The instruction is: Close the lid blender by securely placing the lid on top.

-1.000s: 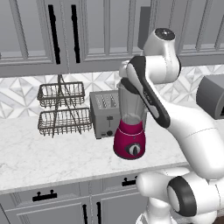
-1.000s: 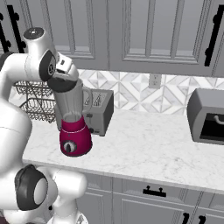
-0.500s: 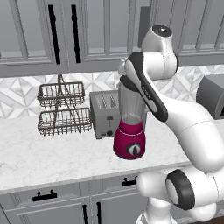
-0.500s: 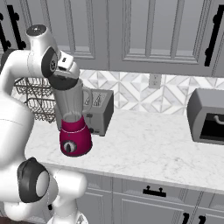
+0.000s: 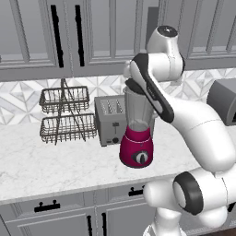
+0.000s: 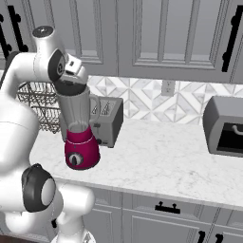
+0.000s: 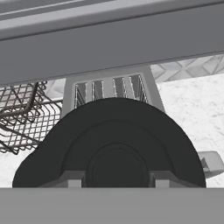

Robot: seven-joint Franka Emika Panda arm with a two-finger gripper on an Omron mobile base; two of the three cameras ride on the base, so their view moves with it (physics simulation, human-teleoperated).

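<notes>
Marble counter point(image 5: 41, 161), frame left to right: wire rack point(image 5: 64, 115), toaster point(image 5: 110, 120), blender point(image 5: 137, 131) at centre with gripper point(image 5: 133, 86) clasping black lid point(image 7: 116, 148) at the jar mouth; best pressed down level and centred before letting go.
</notes>
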